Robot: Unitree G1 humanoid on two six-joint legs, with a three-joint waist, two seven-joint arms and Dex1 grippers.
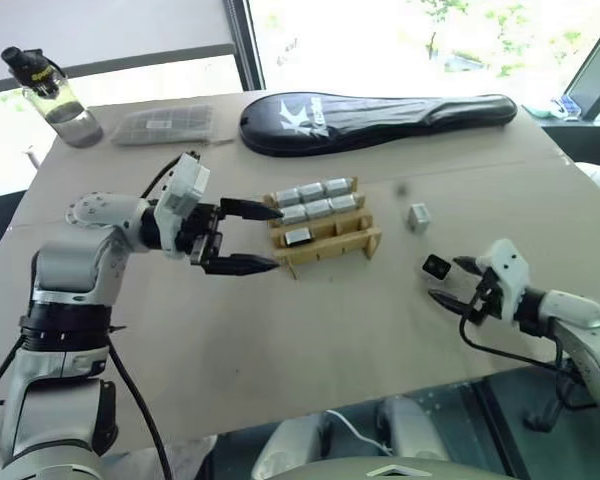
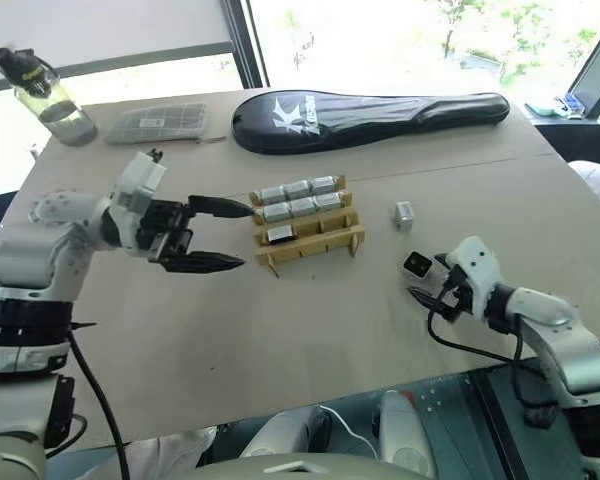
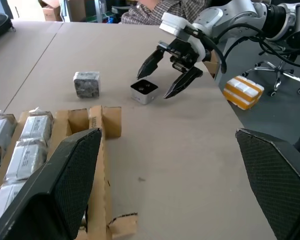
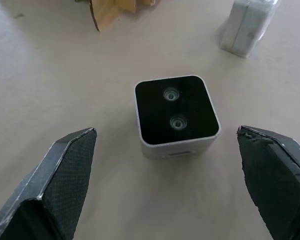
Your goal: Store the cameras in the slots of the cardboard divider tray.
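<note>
Black-faced camera [image 4: 176,115] on table, btwn spread right hand [image 1: 448,283] fingers, untouched

Items at the far edge of the surface [image 1: 280,340]

A clear water bottle [image 1: 55,97] with a black cap is stood at the far left corner. A flat grey gridded packet [image 1: 165,124] is laid beside it, and a long black racket case [image 1: 375,119] is laid further right.
</note>
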